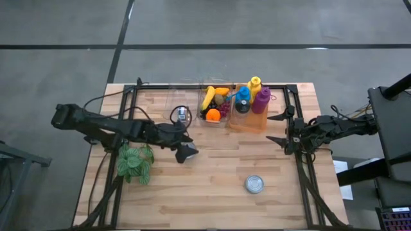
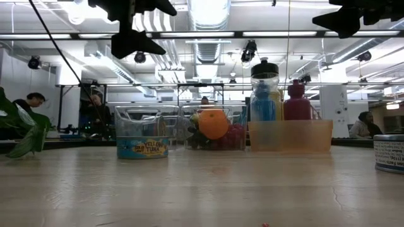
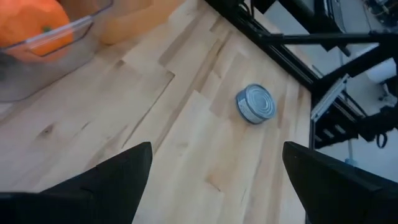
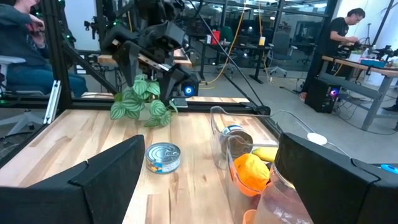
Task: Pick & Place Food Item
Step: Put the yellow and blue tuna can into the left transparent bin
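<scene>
A silver food can (image 1: 255, 185) stands on its base on the bare wood near the table's near right; it also shows in the left wrist view as the can (image 3: 255, 104). A second can, labelled yellow tuna (image 2: 142, 148), stands on the bare wood in front of a clear bin (image 1: 180, 109). My left gripper (image 1: 187, 153) hangs open above mid-table, left of the silver can and well above it (image 3: 216, 155). My right gripper (image 1: 282, 131) waits open at the right side (image 4: 210, 146), also raised.
A clear bin of fruit (image 1: 215, 102) with an orange (image 2: 213, 124), and an orange tray of bottles (image 1: 252, 109), stand along the far edge. A potted plant (image 1: 135, 163) sits at the near left. Black frame rails (image 1: 302, 173) border the table. People show in the room behind.
</scene>
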